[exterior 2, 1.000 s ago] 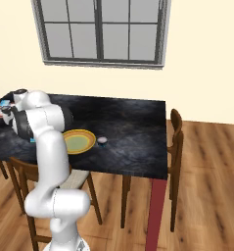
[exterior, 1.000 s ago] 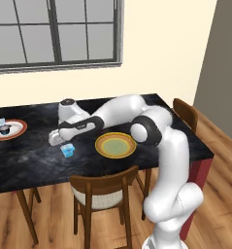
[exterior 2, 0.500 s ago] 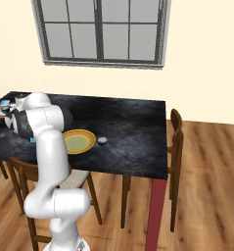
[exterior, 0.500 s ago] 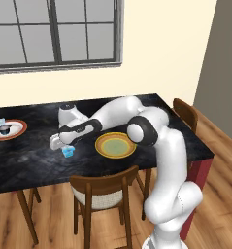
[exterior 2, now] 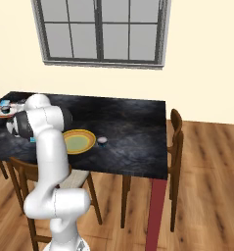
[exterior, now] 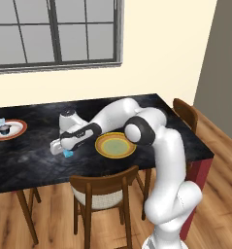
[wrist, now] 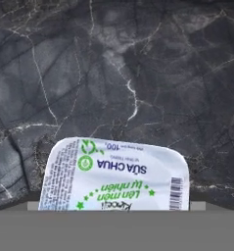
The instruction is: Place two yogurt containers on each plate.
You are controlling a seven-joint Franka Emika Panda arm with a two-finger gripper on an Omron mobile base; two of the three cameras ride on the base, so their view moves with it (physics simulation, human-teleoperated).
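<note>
The gripper (exterior: 65, 150) has come down lower over the light blue yogurt cup (exterior: 68, 154), fingers spread wide and pinching nothing. The cup stands on the bench (exterior: 30, 160), near the yellow plate (exterior: 115, 145). I judge the grasp comes next.

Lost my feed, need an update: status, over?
End effector open, low over light blue yogurt cup on dark table. Yellow plate empty beside it. Path clear.
</note>
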